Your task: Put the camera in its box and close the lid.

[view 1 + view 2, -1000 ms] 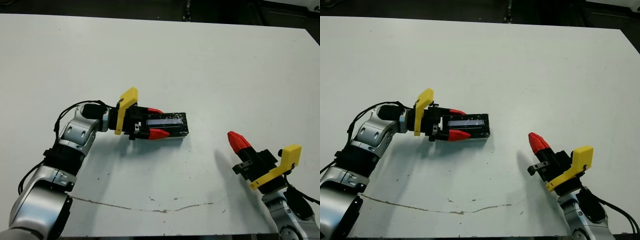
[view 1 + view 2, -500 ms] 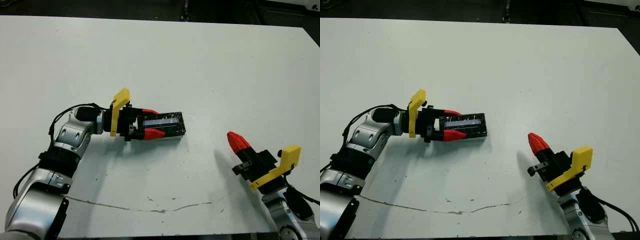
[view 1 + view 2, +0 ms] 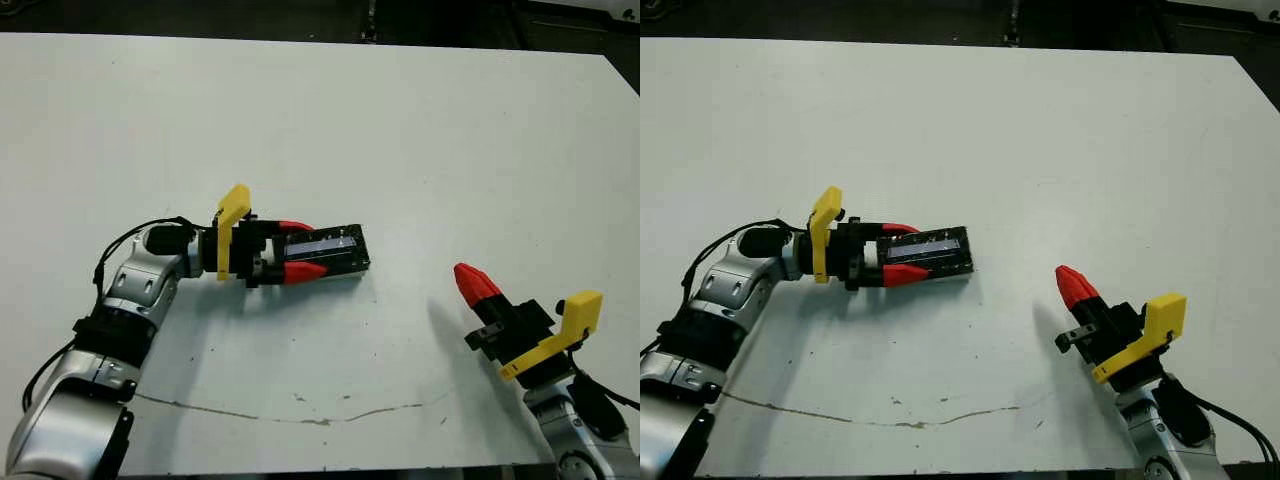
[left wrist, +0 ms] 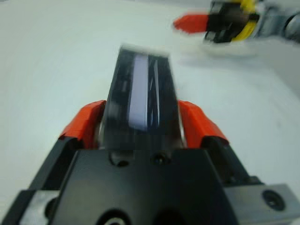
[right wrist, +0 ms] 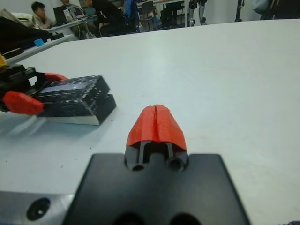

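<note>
Left gripper [image 3: 292, 250] clamped on the closed box, right one idle

From where I stand, the left fingers [image 4: 84, 125] straddle the lid [image 3: 327, 244], pinching the near end of the glossy black slab, which sits flat on top of the box [image 5: 75, 117]; only a pale sliver of box shows beneath it. The camera is out of sight, presumably shut inside. The right gripper [image 3: 477, 284] hangs well apart over the bare table [image 3: 420, 130], its red tips pressed together, holding nothing. The job looks all but finished: what remains, I'd judge, is letting go and backing off
</note>
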### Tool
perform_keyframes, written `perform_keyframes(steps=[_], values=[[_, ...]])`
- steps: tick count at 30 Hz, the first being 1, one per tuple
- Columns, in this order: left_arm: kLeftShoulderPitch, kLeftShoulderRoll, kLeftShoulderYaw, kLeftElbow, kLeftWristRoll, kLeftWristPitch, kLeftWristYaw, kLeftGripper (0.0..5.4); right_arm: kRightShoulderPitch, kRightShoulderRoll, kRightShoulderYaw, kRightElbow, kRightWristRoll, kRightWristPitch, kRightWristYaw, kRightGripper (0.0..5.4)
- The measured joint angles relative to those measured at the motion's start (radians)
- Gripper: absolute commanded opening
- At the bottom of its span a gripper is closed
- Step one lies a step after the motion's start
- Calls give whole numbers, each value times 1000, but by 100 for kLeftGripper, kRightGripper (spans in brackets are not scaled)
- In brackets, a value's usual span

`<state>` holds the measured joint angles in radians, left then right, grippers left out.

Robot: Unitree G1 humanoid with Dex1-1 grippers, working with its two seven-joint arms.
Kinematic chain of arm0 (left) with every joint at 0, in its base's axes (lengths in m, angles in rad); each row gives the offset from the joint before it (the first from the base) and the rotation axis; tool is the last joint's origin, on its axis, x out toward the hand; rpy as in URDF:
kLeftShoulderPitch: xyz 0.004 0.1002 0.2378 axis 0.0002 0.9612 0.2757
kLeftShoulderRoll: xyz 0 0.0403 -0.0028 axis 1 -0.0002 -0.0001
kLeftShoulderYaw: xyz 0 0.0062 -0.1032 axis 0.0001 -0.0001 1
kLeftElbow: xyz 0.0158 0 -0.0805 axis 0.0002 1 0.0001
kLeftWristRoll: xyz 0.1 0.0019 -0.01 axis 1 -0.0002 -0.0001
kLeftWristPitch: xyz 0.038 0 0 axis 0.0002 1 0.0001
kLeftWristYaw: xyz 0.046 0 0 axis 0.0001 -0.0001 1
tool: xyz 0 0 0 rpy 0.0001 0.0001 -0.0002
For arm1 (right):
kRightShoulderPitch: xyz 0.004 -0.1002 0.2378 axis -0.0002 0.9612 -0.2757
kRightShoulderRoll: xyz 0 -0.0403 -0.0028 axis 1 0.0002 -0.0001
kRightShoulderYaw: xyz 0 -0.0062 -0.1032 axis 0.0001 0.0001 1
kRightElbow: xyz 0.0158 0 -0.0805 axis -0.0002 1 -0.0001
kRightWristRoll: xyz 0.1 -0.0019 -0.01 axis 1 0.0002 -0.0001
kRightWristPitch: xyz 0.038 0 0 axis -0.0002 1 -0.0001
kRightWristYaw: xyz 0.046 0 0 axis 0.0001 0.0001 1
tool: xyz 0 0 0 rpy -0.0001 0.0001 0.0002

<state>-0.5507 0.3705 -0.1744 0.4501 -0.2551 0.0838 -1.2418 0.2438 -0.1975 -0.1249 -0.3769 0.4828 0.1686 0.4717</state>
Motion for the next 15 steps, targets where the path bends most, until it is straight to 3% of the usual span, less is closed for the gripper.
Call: perform_keyframes(steps=[8,15], values=[[13,13,7,-8,5,8,12,538,-1,-1,4,-2,1,0,-2,0],[13,11,7,-8,5,12,13,538,-1,-1,4,3,19,0,9,0]])
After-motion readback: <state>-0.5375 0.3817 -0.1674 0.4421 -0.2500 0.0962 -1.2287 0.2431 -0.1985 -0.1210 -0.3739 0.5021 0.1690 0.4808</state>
